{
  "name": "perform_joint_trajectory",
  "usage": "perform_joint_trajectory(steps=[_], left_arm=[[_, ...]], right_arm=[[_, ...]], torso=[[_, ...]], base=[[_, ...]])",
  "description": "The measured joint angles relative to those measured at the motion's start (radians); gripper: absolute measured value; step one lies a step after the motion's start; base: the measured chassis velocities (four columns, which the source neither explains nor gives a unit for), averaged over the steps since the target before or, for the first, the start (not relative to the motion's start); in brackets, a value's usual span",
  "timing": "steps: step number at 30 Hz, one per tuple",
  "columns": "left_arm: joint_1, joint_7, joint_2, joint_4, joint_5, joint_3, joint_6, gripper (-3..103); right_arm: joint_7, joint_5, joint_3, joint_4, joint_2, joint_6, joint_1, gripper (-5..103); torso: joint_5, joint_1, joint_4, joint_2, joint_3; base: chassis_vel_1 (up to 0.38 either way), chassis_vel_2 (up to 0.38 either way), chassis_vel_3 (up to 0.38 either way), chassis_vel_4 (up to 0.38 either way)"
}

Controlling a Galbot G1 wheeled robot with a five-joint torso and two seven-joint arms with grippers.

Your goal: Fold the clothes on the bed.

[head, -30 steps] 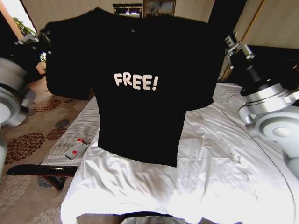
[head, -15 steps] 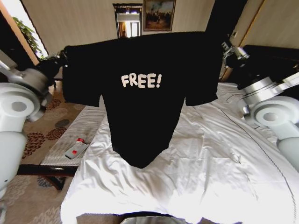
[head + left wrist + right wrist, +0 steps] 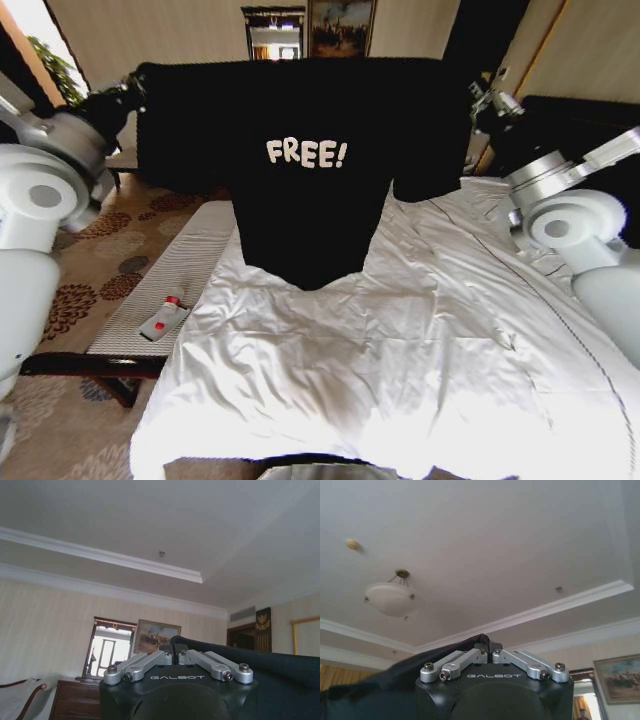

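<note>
The clothes (image 3: pixel 310 200), a black T-shirt with white "FREE!" lettering, hang spread out in the air above the bed (image 3: pixel 400 380). My left gripper (image 3: pixel 132 92) is shut on one shoulder edge, and my right gripper (image 3: pixel 478 97) is shut on the other. In the left wrist view the left gripper (image 3: pixel 173 652) pinches black cloth (image 3: pixel 240 660) that runs off to one side. In the right wrist view the right gripper (image 3: pixel 487 647) pinches a black fold (image 3: pixel 405 672). The shirt's lower hem hangs just above the white duvet.
A striped padded bench (image 3: pixel 165 285) stands along the bed's left side with a small grey and red object (image 3: pixel 165 315) on it. Patterned carpet (image 3: pixel 60 300) lies further left. A dark headboard (image 3: pixel 585 135) is at the right. Mirror and painting are on the far wall.
Both arms have carried the shirt further away from me across the bed. Its hem now hangs higher in the picture and the lettering looks smaller.
</note>
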Motion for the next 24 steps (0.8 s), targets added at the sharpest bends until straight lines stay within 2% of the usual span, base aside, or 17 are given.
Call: perform_joint_trajectory(steps=[3, 4, 5, 8, 9, 10, 12, 14, 15, 17, 21, 24], left_arm=[[0.171, -0.007, 0.039, -0.134, -0.044, -0.176, 0.009, 1], [0.237, -0.022, 0.049, -0.196, -0.079, -0.263, 0.023, 1], [0.237, -0.022, 0.049, -0.196, -0.079, -0.263, 0.023, 1], [0.337, -0.055, 0.061, -0.304, -0.196, -0.418, 0.057, 1], [0.337, -0.055, 0.061, -0.304, -0.196, -0.418, 0.057, 1], [0.358, -0.065, 0.07, -0.326, -0.238, -0.466, 0.067, 1], [0.37, -0.076, 0.089, -0.347, -0.298, -0.528, 0.079, 1], [0.371, -0.083, 0.109, -0.359, -0.354, -0.576, 0.085, 1], [0.371, -0.083, 0.109, -0.359, -0.354, -0.576, 0.085, 1], [0.358, -0.09, 0.135, -0.37, -0.442, -0.633, 0.089, 1], [0.341, -0.09, 0.147, -0.37, -0.472, -0.653, 0.089, 1], [0.331, -0.091, 0.134, -0.35, -0.453, -0.595, 0.098, 1]], right_arm=[[0.025, 0.018, 0.091, 0.126, -0.009, 0.007, -0.089, 0], [0.042, 0.033, 0.132, 0.184, -0.005, 0.005, -0.122, 0], [0.042, 0.033, 0.132, 0.184, -0.005, 0.005, -0.122, 0], [0.105, 0.082, 0.257, 0.315, -0.004, -0.026, -0.216, 0], [0.105, 0.082, 0.257, 0.315, -0.004, -0.026, -0.216, 0], [0.119, 0.096, 0.298, 0.358, -0.01, -0.038, -0.243, 0], [0.132, 0.108, 0.343, 0.402, -0.022, -0.047, -0.264, 0], [0.143, 0.125, 0.377, 0.429, -0.035, -0.051, -0.267, 0], [0.143, 0.125, 0.377, 0.429, -0.035, -0.051, -0.267, 0], [0.159, 0.173, 0.436, 0.46, -0.059, -0.055, -0.258, 0], [0.176, 0.213, 0.487, 0.474, -0.096, -0.066, -0.226, 0], [0.206, 0.204, 0.473, 0.446, -0.112, -0.102, -0.196, 0]], torso=[[-0.0005, 0.0, -0.0006, 0.0, 0.0], [-0.0003, 0.0, 0.0013, 0.0, 0.0], [-0.0003, 0.0, 0.0013, 0.0, 0.0], [-0.0005, -0.001, 0.0008, 0.0, 0.0], [-0.0005, -0.001, 0.0008, 0.0, 0.0], [-0.0005, -0.001, -0.0003, 0.001, 0.0], [-0.0003, -0.001, -0.0005, 0.0, 0.0], [-0.0002, 0.0, 0.0, 0.0, 0.0], [-0.0002, 0.0, 0.0, 0.0, 0.0], [0.0001, 0.0, 0.0005, 0.0, 0.0], [-0.0002, 0.0, 0.0001, 0.0, 0.0], [-0.0004, 0.0, 0.0002, 0.001, 0.0]], base=[[0.0, 0.0, 0.0, 0.0], [0.0, 0.0, 0.0, 0.0], [0.0, 0.0, 0.0, 0.0], [0.0, 0.0, 0.0, 0.0], [0.0, 0.0, 0.0, 0.0], [0.0, 0.0, 0.0, 0.0], [0.0, 0.0, 0.0, 0.0], [0.0, 0.0, 0.0, 0.0], [0.0, 0.0, 0.0, 0.0], [0.0, 0.0, 0.0, 0.0], [0.0, 0.0, 0.0, 0.0], [0.0, 0.0, 0.0, 0.0]])
